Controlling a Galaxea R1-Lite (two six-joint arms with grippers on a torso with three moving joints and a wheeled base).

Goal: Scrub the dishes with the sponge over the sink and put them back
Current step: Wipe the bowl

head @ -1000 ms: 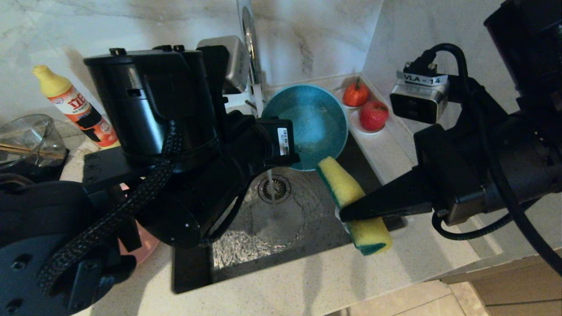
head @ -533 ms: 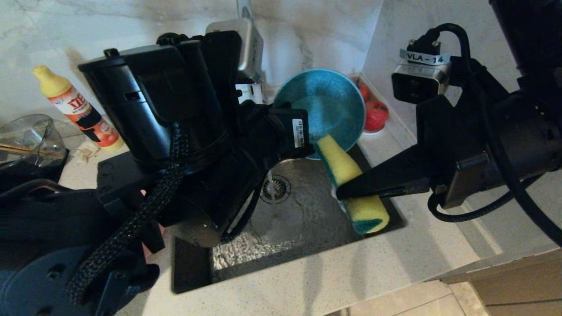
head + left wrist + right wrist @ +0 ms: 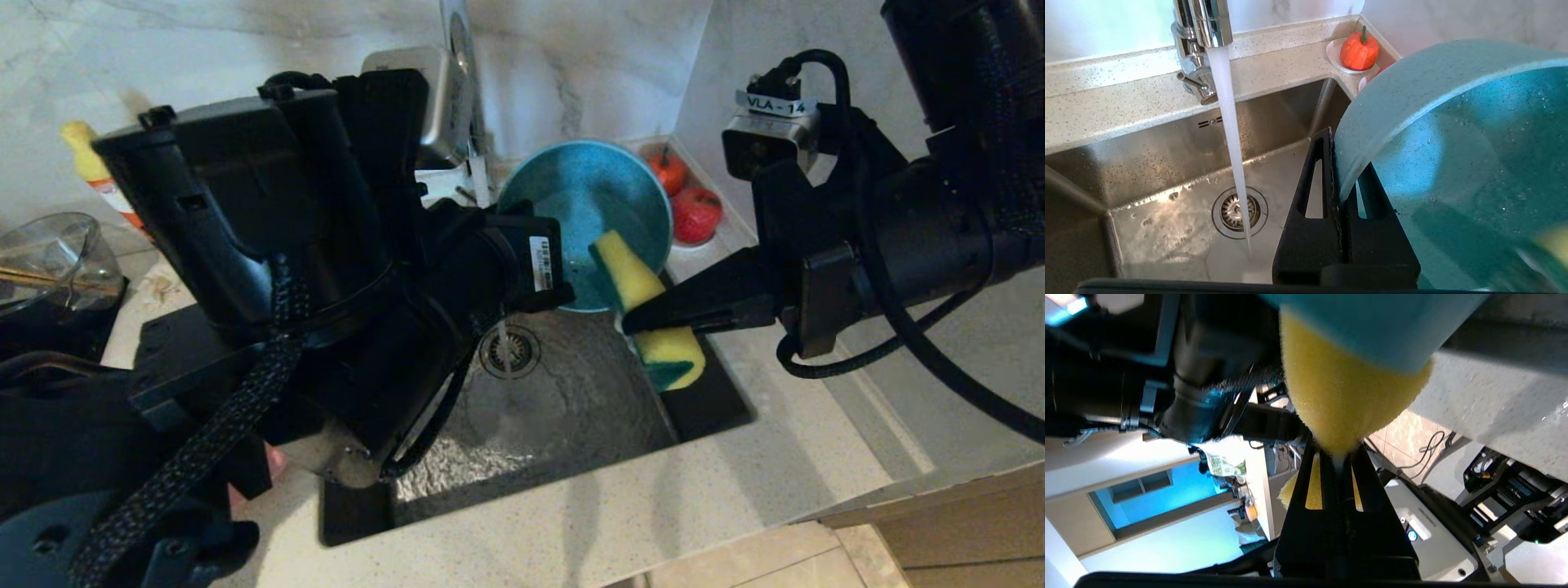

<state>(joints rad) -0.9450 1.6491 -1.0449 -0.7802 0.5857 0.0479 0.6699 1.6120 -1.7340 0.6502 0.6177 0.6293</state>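
Two grippers: both clamped
Left gripper (image 3: 1345, 179): pinches teal bowl (image 3: 584, 212) rim above sink (image 3: 571, 408)
Right gripper (image 3: 633, 320): squeezes sponge (image 3: 645, 314), tip against bowl
Tap (image 3: 1202, 24): running

The teal-blue bowl (image 3: 584, 208) hangs tilted over the square stainless-steel sink (image 3: 563, 408), behind its round drain strainer (image 3: 509, 349); the yellow foam sponge (image 3: 649, 306) sits at the bowl's right rim.

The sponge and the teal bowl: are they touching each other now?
Touching. In the right wrist view, the yellow sponge is pressed up against the teal bowl with no gap; the head view agrees, showing its tip lying on the bowl's inner wall.
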